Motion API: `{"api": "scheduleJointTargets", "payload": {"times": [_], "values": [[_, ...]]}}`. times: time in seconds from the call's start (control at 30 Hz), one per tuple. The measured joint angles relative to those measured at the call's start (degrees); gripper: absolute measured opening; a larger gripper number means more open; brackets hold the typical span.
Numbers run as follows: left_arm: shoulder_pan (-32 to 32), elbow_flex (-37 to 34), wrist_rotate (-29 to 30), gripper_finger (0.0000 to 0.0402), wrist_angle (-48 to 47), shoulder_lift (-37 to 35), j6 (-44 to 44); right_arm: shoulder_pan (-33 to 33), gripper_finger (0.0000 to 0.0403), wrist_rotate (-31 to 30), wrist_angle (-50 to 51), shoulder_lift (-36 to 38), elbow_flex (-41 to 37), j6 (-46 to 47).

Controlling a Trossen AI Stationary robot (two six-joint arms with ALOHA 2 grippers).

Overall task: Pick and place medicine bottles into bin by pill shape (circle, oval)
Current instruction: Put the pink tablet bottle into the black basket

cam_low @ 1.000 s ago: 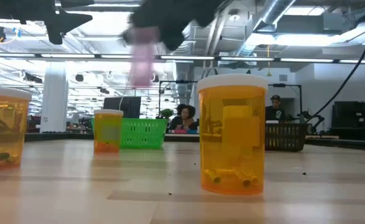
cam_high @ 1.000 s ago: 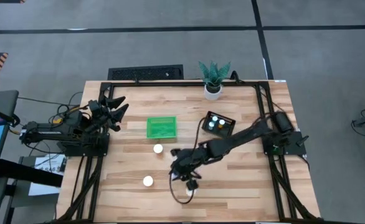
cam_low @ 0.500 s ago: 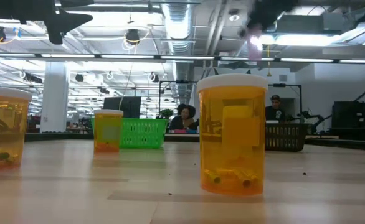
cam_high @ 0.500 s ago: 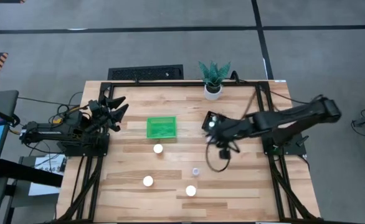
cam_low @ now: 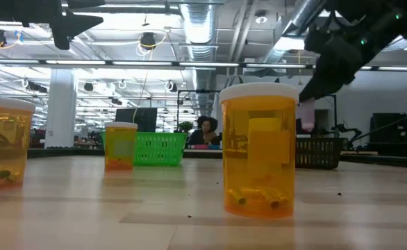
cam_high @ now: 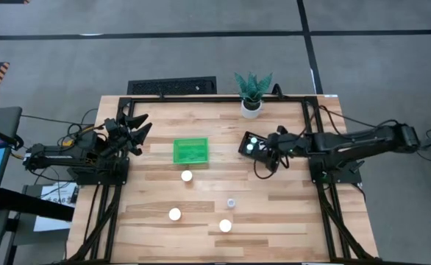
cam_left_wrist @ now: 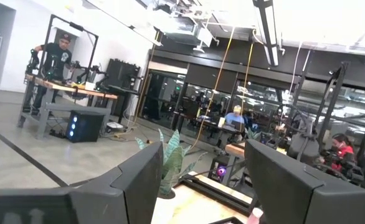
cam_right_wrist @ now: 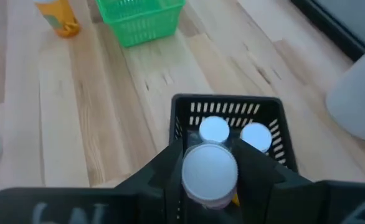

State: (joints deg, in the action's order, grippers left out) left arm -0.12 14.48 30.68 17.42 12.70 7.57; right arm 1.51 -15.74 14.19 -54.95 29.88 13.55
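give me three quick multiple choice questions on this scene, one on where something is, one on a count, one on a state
1. Where is the right hand?
A. over the green basket
B. at the black basket
C. beside the plant pot

2. How many white-capped bottles stand loose on the wooden table?
A. one
B. three
C. six

3. What is the right hand doing?
A. holding a white-capped bottle
B. empty and open
C. gripping the basket rim

Answers: B, the black basket lies just ahead of its fingers; B, the high view shows three white caps; A, the fingers flank a white cap.
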Motion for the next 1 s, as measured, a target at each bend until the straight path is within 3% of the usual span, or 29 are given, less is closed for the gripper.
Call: {"api": "scheduleJointTargets", "payload": {"times": [0.57, 1.0], "values": [[0.0, 0.0, 0.0, 0.022, 0.0, 0.0, 0.1, 0.3, 0.0133, 0.7, -17.4, -0.5, -11.9, 2.4], [0.0, 0.0, 0.0, 0.022, 0.0, 0.0, 0.2, 0.5, 0.0133, 0.7, -23.6, -0.5, -16.9, 4.0]]}}
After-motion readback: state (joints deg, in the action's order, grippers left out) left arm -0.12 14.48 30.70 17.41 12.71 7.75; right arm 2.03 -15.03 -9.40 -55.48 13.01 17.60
